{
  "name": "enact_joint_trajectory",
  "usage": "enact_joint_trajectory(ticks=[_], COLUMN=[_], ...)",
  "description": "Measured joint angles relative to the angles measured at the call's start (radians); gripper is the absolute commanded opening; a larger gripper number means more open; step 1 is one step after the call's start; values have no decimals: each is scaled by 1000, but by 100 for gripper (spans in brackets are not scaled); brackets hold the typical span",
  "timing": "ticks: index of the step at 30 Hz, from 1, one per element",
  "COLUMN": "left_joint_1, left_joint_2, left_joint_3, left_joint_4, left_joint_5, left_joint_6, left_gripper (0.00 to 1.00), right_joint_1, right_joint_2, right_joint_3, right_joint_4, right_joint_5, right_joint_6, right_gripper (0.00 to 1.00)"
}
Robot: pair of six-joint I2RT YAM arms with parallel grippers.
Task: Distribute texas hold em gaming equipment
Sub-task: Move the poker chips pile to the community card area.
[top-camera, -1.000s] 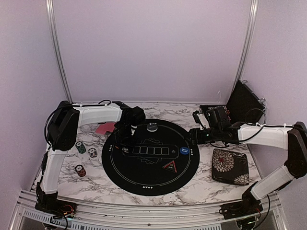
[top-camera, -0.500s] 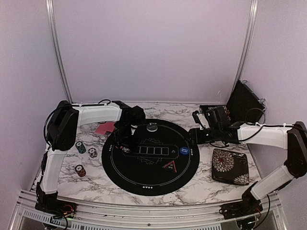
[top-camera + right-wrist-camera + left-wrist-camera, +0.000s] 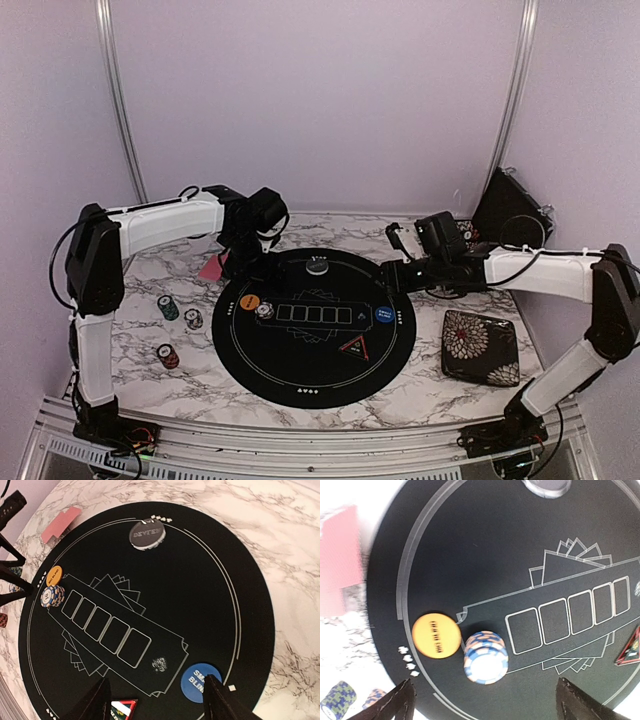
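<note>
On the round black mat (image 3: 300, 380), a blue-and-white striped chip stack (image 3: 485, 657) stands free beside the orange button (image 3: 436, 634). My left gripper (image 3: 487, 702) hovers over them, open and holding nothing; in the top view the left gripper (image 3: 236, 262) sits at the mat's back-left edge. Pink-backed cards (image 3: 212, 268) lie on the marble just outside it. The blue button (image 3: 197, 682) and the triangle marker (image 3: 122, 708) lie below my right gripper (image 3: 157, 700), which is open and empty above the mat's right side.
A grey dealer button (image 3: 317, 266) lies at the mat's far edge. Three chip stacks (image 3: 168, 306), (image 3: 193, 318), (image 3: 168, 355) stand on the marble to the left. A floral case (image 3: 480, 346) rests right of the mat. A black case stands open in the back-right corner.
The left gripper opened, let go of the chip stack beside the orange button, and pulled up and back to the left. The right gripper shifted slightly left.
</note>
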Motion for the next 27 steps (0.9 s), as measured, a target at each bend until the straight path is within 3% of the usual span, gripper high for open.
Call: enact_joint_trajectory(ticks=[11, 17, 27], left_joint_1=[90, 48, -21], left_joint_2=[-186, -184, -93], left_joint_3=[-227, -312, -307], left_joint_4=[110, 131, 192], left_joint_5=[56, 90, 108], left_joint_6=[-18, -26, -71], left_gripper=[95, 96, 95], right_joint_1=[216, 224, 216], right_joint_2=[225, 237, 205], right_joint_3=[266, 268, 240], right_joint_4=[-48, -67, -69], right_joint_5=[74, 114, 143], right_joint_6=[-9, 3, 9], right_gripper=[61, 61, 61])
